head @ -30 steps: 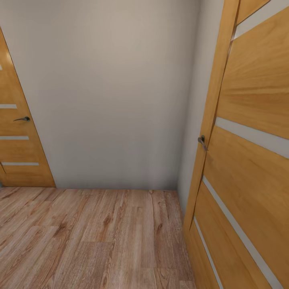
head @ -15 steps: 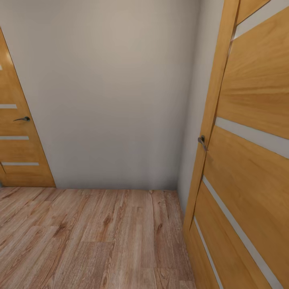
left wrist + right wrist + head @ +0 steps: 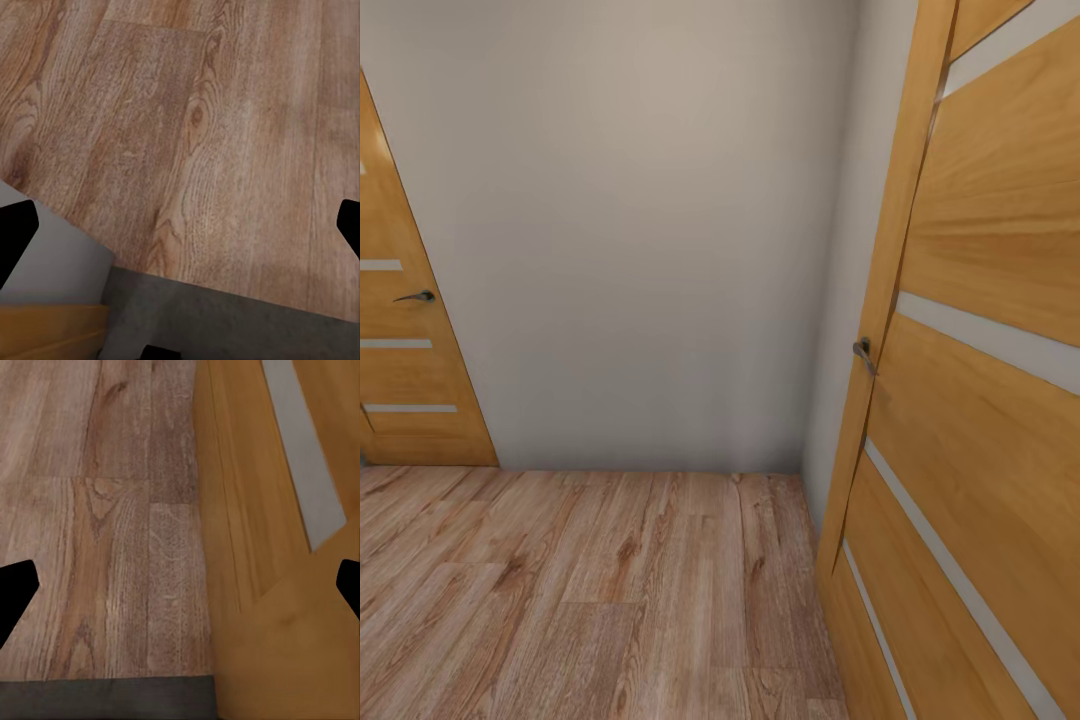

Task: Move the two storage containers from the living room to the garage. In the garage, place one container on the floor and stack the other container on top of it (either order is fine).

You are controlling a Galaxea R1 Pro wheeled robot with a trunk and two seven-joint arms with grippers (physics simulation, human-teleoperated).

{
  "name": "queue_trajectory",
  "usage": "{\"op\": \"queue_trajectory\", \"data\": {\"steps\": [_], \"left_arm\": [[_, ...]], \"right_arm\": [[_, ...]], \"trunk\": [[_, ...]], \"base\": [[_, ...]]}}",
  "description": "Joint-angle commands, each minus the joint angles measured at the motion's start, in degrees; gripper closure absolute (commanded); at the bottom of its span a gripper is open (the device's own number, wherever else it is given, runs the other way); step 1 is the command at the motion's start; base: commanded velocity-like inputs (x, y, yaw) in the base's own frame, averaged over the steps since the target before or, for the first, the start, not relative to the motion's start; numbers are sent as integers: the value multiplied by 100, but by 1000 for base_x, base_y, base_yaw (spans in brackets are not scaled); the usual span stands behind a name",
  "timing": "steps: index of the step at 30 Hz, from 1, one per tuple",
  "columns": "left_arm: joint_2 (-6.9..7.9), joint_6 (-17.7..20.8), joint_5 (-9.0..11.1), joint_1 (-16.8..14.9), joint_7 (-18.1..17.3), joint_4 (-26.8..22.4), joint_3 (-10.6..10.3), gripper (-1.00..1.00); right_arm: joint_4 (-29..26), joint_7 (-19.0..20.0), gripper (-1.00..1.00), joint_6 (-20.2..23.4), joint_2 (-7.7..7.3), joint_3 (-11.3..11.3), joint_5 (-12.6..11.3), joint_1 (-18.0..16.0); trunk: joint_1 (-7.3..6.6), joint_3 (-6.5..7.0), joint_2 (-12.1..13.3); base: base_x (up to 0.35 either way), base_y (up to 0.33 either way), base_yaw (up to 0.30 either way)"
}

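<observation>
Left gripper point(image 3: 180, 225) jaws spread wide, holding nothing, over wood planks point(image 3: 187, 112), right gripper point(image 3: 180, 585) jaws equally wide and empty, above planks beside a tan door point(image 3: 285, 585), head camera facing a pale wall point(image 3: 640, 230) between two wooden doors, containers unseen.

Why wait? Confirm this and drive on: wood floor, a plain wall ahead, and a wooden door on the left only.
Not quite. The head view shows wooden doors on both sides: one on the left and a nearer one on the right. The wood floor and plain wall are right.
</observation>
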Motion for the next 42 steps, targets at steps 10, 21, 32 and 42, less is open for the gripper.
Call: {"op": "queue_trajectory", "data": {"steps": [10, 21, 32, 42], "left_arm": [[25, 33, 63, -10, -34, 16, -6, -100], [4, 36, 54, -10, -23, 15, -2, -100], [3, 36, 54, -10, -14, 16, -1, -100], [2, 36, 54, -10, -7, 15, -1, -100]], "right_arm": [[-10, 313, -100, -3, -8, -42, -21, 5], [-10, 322, -100, 8, -9, -45, -21, 3], [-10, 333, -100, 14, -9, -30, -15, 2], [-10, 342, -100, 17, -9, -27, -16, 2]], "trunk": [[0, -5, -3], [0, -5, -3], [0, -5, -3], [0, -5, -3]], "base": [[2, 0, 0], [145, 0, 0], [6, 0, 0], [15, 0, 0]]}}
